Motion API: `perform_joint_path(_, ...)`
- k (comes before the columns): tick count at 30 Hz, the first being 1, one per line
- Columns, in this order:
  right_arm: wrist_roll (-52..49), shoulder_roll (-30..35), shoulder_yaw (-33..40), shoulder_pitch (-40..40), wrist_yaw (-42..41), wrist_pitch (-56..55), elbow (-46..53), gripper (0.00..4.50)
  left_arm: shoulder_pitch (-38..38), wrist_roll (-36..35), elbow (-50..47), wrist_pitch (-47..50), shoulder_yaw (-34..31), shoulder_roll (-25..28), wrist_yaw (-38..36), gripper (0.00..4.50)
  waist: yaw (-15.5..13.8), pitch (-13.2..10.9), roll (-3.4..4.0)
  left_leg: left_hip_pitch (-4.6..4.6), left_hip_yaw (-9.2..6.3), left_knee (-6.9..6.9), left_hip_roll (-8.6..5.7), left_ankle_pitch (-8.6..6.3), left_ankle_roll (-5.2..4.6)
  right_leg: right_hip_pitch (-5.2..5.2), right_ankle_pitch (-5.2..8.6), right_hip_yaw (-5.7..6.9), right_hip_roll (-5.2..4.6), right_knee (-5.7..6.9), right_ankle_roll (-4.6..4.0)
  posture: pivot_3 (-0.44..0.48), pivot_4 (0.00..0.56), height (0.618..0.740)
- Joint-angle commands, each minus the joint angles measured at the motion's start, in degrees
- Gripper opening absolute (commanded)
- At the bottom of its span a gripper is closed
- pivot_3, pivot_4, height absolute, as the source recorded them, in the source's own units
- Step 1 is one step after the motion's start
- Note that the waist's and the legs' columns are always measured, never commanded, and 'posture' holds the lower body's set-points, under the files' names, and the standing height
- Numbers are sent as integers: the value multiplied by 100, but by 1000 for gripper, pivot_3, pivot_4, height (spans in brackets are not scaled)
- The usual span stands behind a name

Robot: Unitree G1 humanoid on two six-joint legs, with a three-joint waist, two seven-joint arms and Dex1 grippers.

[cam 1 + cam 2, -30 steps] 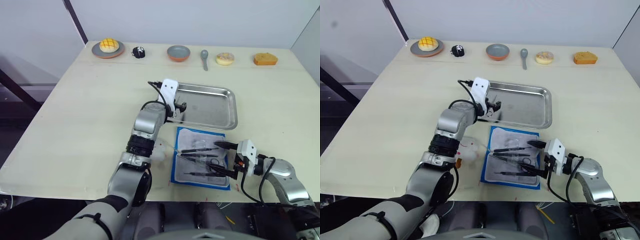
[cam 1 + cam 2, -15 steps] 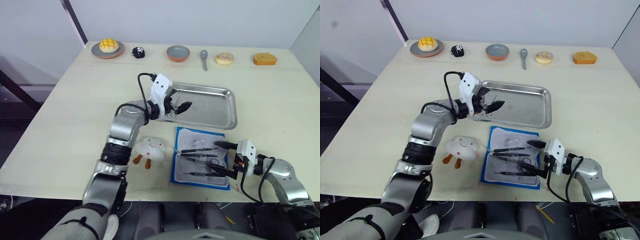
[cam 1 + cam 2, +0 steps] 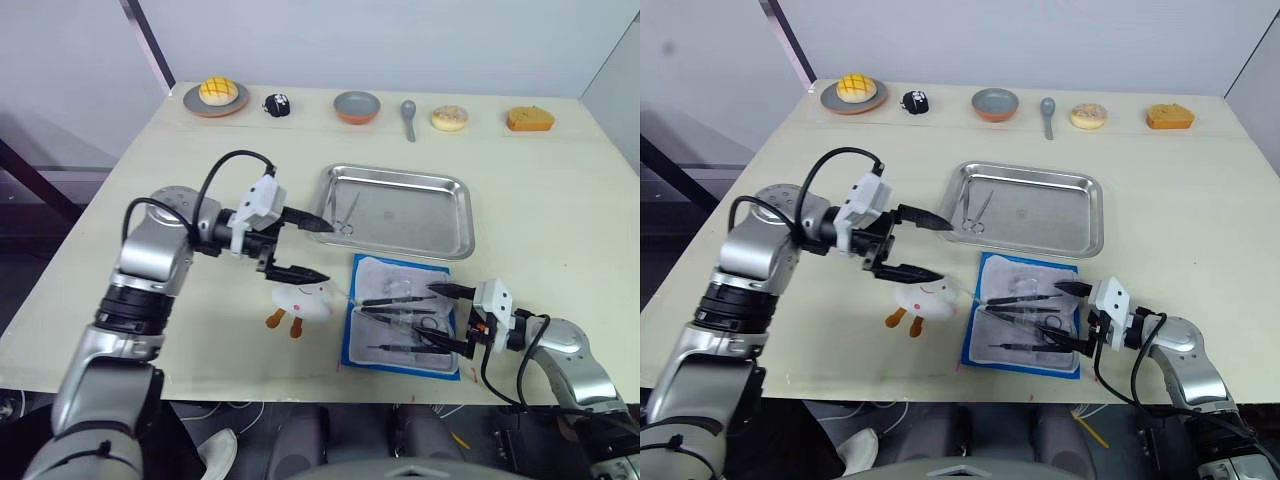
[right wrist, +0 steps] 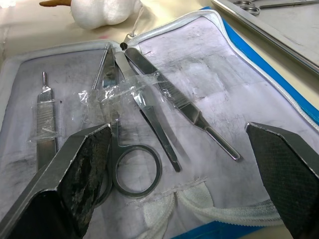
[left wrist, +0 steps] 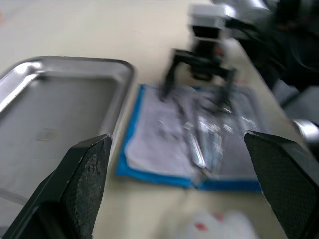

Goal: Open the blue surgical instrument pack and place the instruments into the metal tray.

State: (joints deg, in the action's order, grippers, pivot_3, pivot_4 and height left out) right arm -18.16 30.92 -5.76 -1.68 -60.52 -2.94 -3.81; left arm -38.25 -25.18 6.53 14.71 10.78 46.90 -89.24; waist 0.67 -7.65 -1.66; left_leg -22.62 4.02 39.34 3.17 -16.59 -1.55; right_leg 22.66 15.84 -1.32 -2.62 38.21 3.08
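The left gripper (image 3: pixel 300 248), fingers apart and empty, hangs beside the metal tray (image 3: pixel 455 222), where one pair of scissors (image 3: pixel 347 213) lies, while the right gripper (image 3: pixel 447 318), also spread, hovers over the opened blue surgical instrument pack (image 3: pixel 352 345), whose remaining instruments (image 4: pixel 144 107) lie taped inside.

Left gripper (image 3: pixel 312 250) back off metal tray (image 3: pixel 455 216)

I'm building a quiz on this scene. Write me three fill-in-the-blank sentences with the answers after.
1. One pair of scissors lies in the metal ____.
2. The blue surgical instrument pack lies ____, its pale lining showing.
3. The white plush toy lies between the left tool and the ____.
4. The right tool, fingers apart, hovers over the ____ in the pack.

Answers: tray; open; pack; instruments
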Motion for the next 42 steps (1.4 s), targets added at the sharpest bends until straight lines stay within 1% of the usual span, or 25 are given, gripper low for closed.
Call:
perform_joint_path(1, 220, 34, -113, 161, 18, 125, -322, 4500, -274, -730, 25, -725, 542, 747, -326, 4466, -4, -1, 0, 0, -4, -1, 1, -1, -1, 1, 0, 0, 0, 0, 0, 0, 150, 732)
perform_joint_path(5, 211, 54, -89, 173, 3, 113, -328, 4500, -543, -1347, 64, -1046, 1126, 1413, -326, 4466, -10, -1, -1, -1, -3, 0, 1, -2, -4, 0, 0, -1, -1, -1, 0, 0, 150, 732)
perform_joint_path(10, 198, 69, -70, 208, -9, 108, -313, 4500, -785, -1902, 134, -1163, 1536, 1894, -326, 4466, -12, -2, 0, 0, 0, -1, 1, -2, -4, 1, 0, 1, 1, -1, 0, 0, 150, 732)
perform_joint_path(13, 196, 70, -67, 220, -15, 107, -310, 4500, -831, -2043, 120, -1181, 1688, 2027, -326, 4466, -10, -2, 1, 0, 1, 0, 1, -2, -4, 1, 1, 0, 1, -1, 0, 0, 150, 732)
perform_joint_path(16, 197, 72, -65, 224, -17, 113, -305, 4500, -848, -2059, 152, -1274, 1809, 2019, -326, 4466, -25, -2, 0, 0, 6, 0, 1, -2, -4, 1, 1, 2, 1, -1, 0, 0, 150, 732)
perform_joint_path(19, 201, 74, -67, 220, -18, 117, -303, 4500, -802, -1883, 232, -1385, 1719, 1725, -326, 4466, -32, -1, 1, 0, 8, 0, 1, -2, -4, 1, 1, 2, 1, -1, 0, 0, 150, 732)
perform_joint_path(21, 202, 75, -66, 214, -19, 120, -303, 4500, -728, -1701, 207, -1292, 1623, 1495, -326, 4466, -41, -1, 0, -1, 11, 0, 0, -2, -4, 0, 1, 2, 1, -2, 0, 0, 150, 732)
perform_joint_path(25, 200, 95, -59, 209, -26, 135, -288, 4500, -576, -1207, 156, -1115, 1392, 775, -120, 4466, -45, -1, 0, -2, 14, 2, 0, -2, -3, 0, 1, 4, 2, -3, 1, 0, 150, 732)
perform_joint_path(31, 191, 131, -40, 226, -22, 163, -239, 4500, -410, -466, 126, -919, 1287, -47, 243, 4466, -39, -1, 0, -3, 15, 1, 0, -2, -3, 0, 0, 3, 3, -4, 1, 0, 150, 732)
perform_joint_path(36, 184, 172, -26, 214, -49, 179, -234, 4500, -443, 178, 346, -929, 1282, -583, 436, 4466, -47, -1, 0, -4, 13, 1, -1, -2, -3, 0, 0, 3, 3, -6, 1, 0, 150, 732)
perform_joint_path(42, 186, 184, -30, 167, -74, 182, -264, 4500, -579, 748, 492, -844, 1286, -1170, 709, 4466, -55, -1, 1, -5, 11, 2, -2, -2, -3, -1, 0, 3, 3, -7, 1, 0, 150, 732)
